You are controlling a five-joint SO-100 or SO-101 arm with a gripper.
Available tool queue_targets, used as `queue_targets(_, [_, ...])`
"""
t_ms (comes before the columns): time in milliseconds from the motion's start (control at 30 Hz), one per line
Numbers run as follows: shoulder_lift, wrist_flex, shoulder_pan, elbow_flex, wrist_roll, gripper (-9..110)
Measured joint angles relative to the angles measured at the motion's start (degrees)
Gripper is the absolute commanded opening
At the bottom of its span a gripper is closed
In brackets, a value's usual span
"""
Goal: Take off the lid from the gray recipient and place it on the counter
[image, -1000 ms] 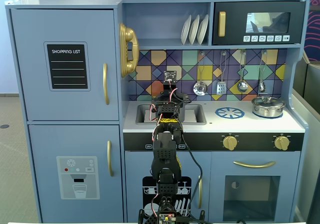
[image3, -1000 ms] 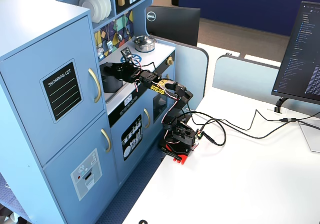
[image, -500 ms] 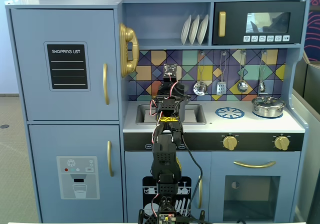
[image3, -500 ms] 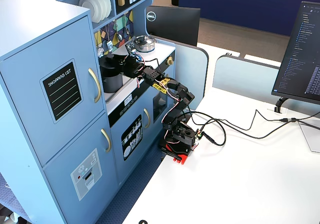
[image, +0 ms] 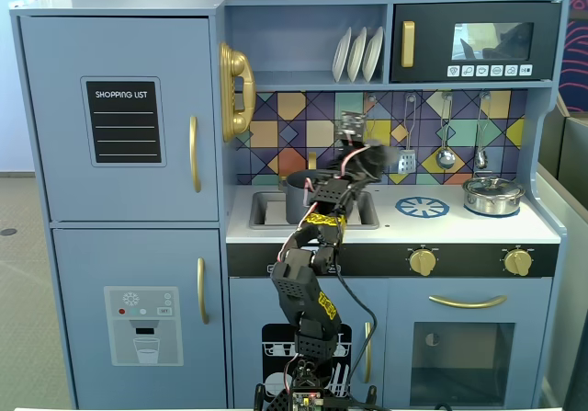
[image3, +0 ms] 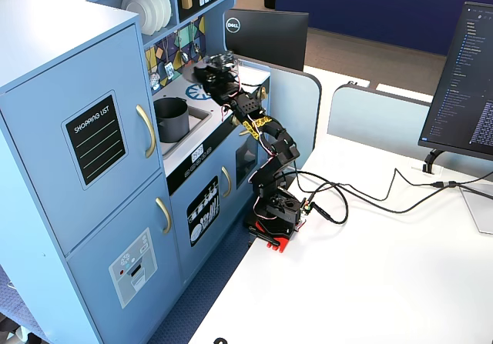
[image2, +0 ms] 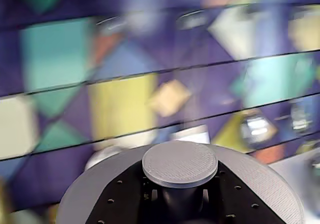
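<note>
In a fixed view, the gray recipient [image: 299, 195] is standing upright in the sink [image: 262, 211] at the left of the counter [image: 459, 227], partly covered by the arm. In another fixed view the same pot [image3: 171, 119] is showing an open top.

Just to the right and higher, the gripper [image: 356, 146] is hanging in front of the tiled backsplash [image: 276, 131], clear of the counter. A dark rounded shape at it appears to be the lid [image: 375, 161]; its outline is hard to make out there.

The wrist view is giving the clearest evidence. The lid [image2: 270, 184] is filling the lower part of the picture, its knob [image2: 180, 164] facing the camera. The gripper [image2: 180, 199] is sitting with its black fingers [image2: 125, 199] drawn in under the knob, gripping the stem from both sides. The lower part of the lid and the finger bases are being cut off by the bottom edge, and the backsplash behind is blurring.

Further right, the burner pattern [image: 422, 207] is lying uncovered and the silver pot [image: 492, 195] is standing with its own lid on.
</note>
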Motion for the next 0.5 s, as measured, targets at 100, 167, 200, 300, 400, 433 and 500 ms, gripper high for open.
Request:
queue_targets(100, [-1.9,-3.9,2.2,2.2,0.0,0])
queue_targets(167, [-3.5,-5.4,3.8,3.3,0.3,0])
queue_targets(200, [-4.1,-6.0,4.6,4.1,0.4,0])
queue_targets(300, [-5.5,-8.0,6.2,6.3,0.4,0])
queue_targets(400, [-7.3,-10.1,6.5,7.3,0.5,0])
queue_targets(433, [-7.9,-10.5,6.9,7.6,0.5,0])
queue_targets(500, [-8.7,-11.4,7.4,8.3,0.5,0])
